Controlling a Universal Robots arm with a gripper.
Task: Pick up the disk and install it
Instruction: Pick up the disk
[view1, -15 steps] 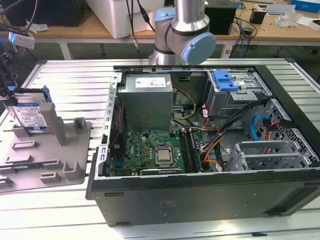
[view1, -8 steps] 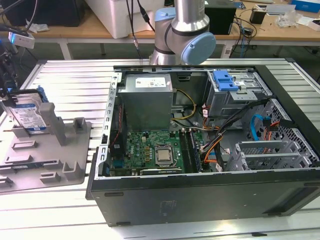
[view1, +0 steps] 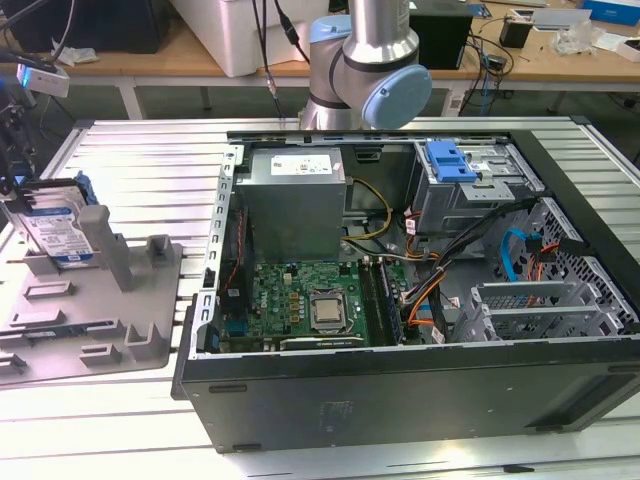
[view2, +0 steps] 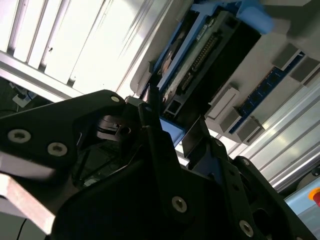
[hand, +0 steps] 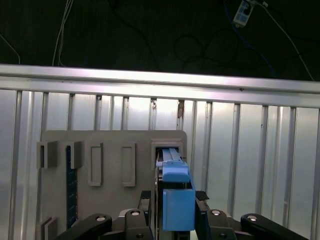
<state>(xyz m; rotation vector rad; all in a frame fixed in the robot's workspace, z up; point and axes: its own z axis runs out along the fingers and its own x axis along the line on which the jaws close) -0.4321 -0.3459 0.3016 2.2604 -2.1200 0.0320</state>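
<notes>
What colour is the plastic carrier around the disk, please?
The carrier is blue, shown best in the first wrist view.

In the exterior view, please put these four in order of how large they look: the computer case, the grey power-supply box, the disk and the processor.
1. computer case
2. grey power-supply box
3. disk, slightly smaller than the box but partly covered, so this rank is less sure
4. processor, clearly the smallest

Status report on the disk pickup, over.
Gripper at the disk, hold unconfirmed. Disk upright in the grey rack, not yet in the computer case. Cables cross the case interior.
</notes>
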